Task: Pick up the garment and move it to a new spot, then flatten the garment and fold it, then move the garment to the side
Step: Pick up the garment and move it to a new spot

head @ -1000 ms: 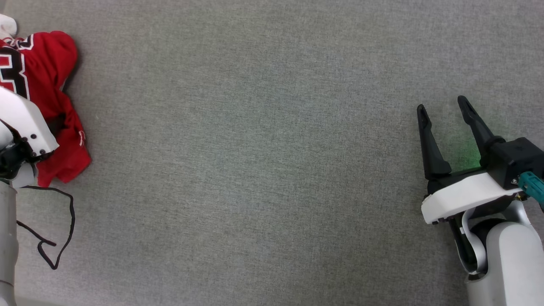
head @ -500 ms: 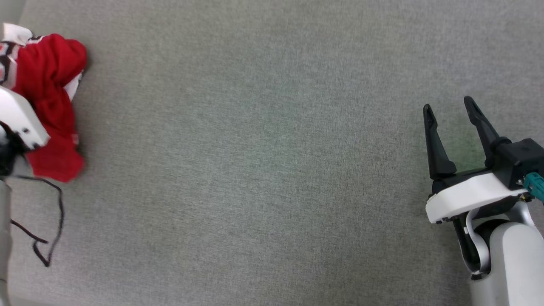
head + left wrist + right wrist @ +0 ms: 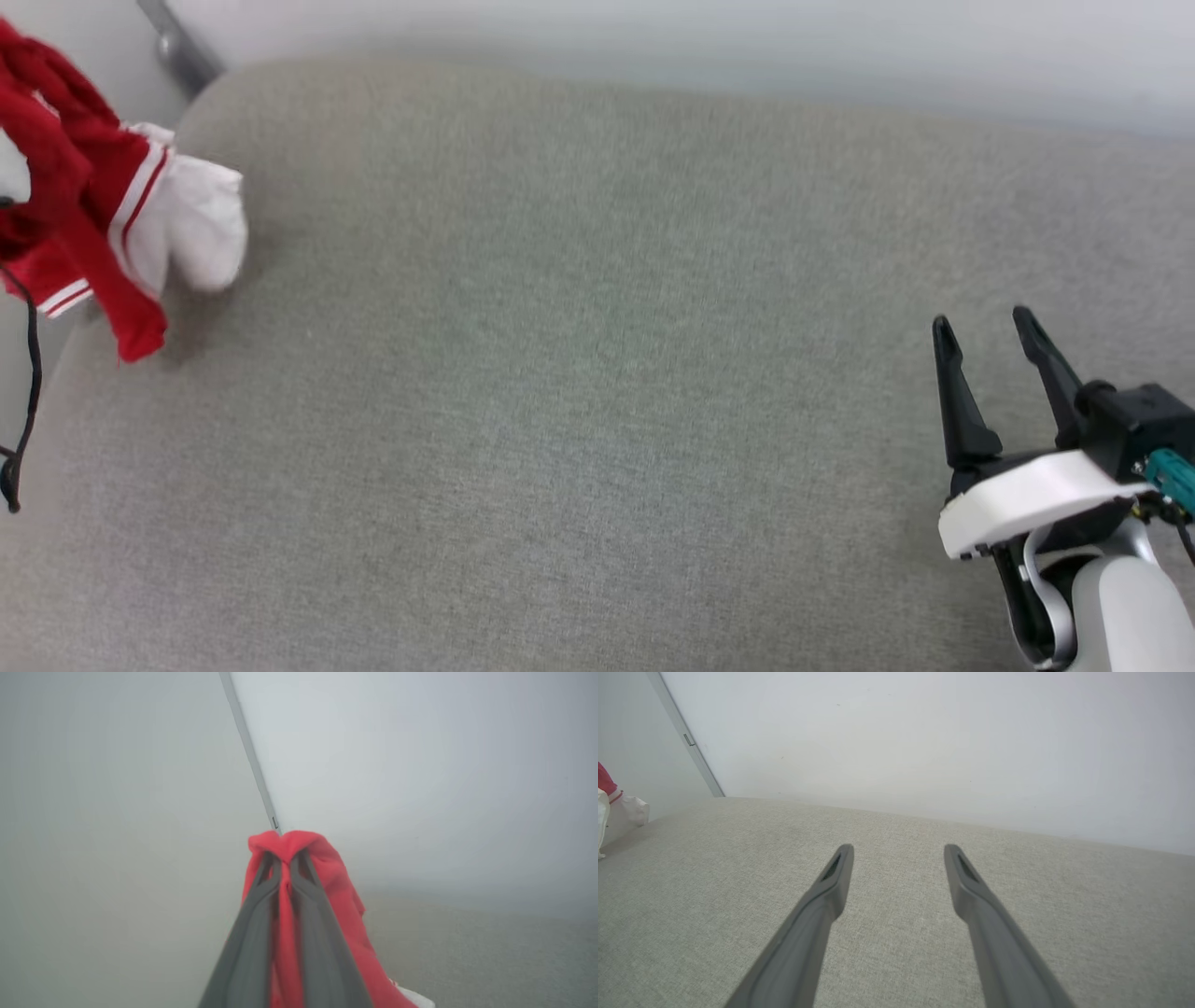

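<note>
Soft even light; haze washes out the garment (image 3: 338, 882).

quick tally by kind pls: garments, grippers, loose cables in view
Garments: 1, the garment, red and white, pinched in the left gripper
Grippers: 2, the left gripper shut on cloth, the right gripper open and empty
Cables: 1, the black cable at the left edge of the head view
Total: 4

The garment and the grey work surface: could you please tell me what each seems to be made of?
The garment looks like soft, thin cloth, perhaps a knit, matte red with a white sleeve: it hangs in limp folds. The grey surface looks like woven upholstery fabric, matte, perhaps padded: a fine weave shows and its corner is rounded.
</note>
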Tool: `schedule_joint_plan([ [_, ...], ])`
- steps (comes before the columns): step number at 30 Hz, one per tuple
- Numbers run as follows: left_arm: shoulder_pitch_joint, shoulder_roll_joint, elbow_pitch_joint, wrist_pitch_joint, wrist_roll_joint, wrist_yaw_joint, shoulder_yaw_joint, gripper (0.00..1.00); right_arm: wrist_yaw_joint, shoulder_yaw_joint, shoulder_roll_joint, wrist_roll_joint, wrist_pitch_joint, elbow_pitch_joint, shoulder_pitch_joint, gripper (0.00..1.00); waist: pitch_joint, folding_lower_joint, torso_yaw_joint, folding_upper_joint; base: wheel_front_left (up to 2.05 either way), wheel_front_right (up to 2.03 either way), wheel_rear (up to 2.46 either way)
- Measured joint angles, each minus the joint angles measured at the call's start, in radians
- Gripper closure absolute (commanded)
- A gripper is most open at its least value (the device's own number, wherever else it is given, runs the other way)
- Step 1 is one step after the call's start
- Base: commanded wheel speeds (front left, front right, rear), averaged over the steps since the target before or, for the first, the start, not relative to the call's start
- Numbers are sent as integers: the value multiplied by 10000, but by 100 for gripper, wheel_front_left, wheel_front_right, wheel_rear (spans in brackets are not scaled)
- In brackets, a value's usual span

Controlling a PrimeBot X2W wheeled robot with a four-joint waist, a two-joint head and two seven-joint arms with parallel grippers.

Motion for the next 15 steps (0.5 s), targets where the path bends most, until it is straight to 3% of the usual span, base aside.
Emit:
schedule_joint_plan([
  [8,-127,-428,-499,-995,213,-29,-430,100,2,-136,2,265,-102,207,489,0,-1008,-2,-417,0,0,0,0],
  [15,30,-1511,-1294,-1170,178,-251,-1076,100,0,-291,0,349,-44,117,725,0,-1365,-2,-1325,0,0,0,0],
])
